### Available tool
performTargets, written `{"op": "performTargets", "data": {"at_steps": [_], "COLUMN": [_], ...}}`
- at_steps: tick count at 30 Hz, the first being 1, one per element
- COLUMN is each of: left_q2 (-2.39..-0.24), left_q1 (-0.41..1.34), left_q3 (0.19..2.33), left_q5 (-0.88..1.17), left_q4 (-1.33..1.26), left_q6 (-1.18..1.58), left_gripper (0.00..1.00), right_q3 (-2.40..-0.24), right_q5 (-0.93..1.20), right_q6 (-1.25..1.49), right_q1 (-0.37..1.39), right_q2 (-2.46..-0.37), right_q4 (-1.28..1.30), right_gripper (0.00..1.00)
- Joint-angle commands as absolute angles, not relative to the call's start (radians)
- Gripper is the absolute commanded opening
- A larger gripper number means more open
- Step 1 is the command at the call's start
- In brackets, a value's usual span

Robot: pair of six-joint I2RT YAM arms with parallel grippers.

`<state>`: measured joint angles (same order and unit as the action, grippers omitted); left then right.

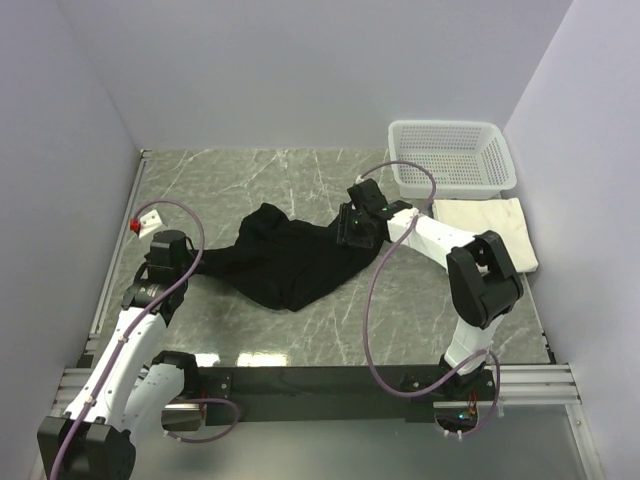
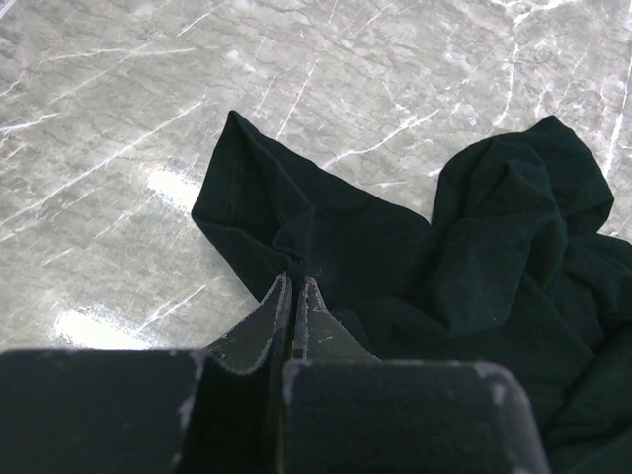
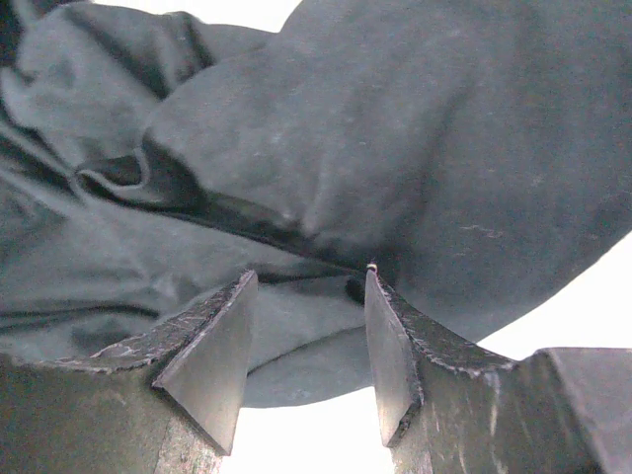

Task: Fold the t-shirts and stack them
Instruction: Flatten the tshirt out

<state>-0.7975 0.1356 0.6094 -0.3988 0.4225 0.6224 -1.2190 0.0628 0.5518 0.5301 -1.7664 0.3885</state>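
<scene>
The black t-shirt (image 1: 290,260) lies crumpled in the middle of the marble table. My left gripper (image 1: 197,264) is at its left end; in the left wrist view the jaws (image 2: 296,281) are pressed together on a fold of the black t-shirt (image 2: 474,257) beside a spread sleeve. My right gripper (image 1: 355,235) is at the shirt's right edge; in the right wrist view it (image 3: 308,291) is open, with the edge of the black t-shirt (image 3: 395,148) lying between and beyond the fingertips. The cream-white t-shirt (image 1: 490,225) lies folded at the right.
A white plastic mesh basket (image 1: 450,155) stands at the back right, just behind the cream shirt. A small white block with a red part (image 1: 145,221) at the left edge is part of my left arm. Grey walls close in the table on three sides.
</scene>
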Motion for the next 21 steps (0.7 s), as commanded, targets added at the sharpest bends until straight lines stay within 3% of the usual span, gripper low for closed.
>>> {"op": "performTargets", "data": {"at_steps": [1, 12, 13, 16, 17, 18, 21], "left_q2": [-0.778, -0.769, -0.767, -0.767, -0.767, -0.770, -0.798], "left_q1": [0.143, 0.155, 0.156, 0.158, 0.158, 0.158, 0.158], "left_q3": [0.604, 0.600, 0.600, 0.601, 0.603, 0.607, 0.653], "left_q5": [-0.423, -0.422, -0.422, -0.431, -0.434, -0.436, -0.431], "left_q4": [0.379, 0.368, 0.367, 0.370, 0.368, 0.365, 0.339], "left_q6": [0.626, 0.621, 0.621, 0.618, 0.618, 0.614, 0.592], "left_gripper": [0.01, 0.01, 0.01, 0.01, 0.01, 0.01, 0.01], "right_q3": [-1.261, -1.293, -1.295, -1.310, -1.330, -1.347, -1.448], "right_q5": [0.002, 0.002, 0.002, 0.002, -0.024, -0.035, -0.081], "right_q6": [0.531, 0.508, 0.505, 0.491, 0.482, 0.459, 0.390], "right_q1": [0.541, 0.569, 0.568, 0.568, 0.566, 0.565, 0.543], "right_q2": [-1.782, -1.833, -1.838, -1.835, -1.832, -1.825, -1.812], "right_q4": [0.429, 0.462, 0.465, 0.475, 0.482, 0.494, 0.549], "right_gripper": [0.55, 0.52, 0.50, 0.26, 0.10, 0.04, 0.00]}}
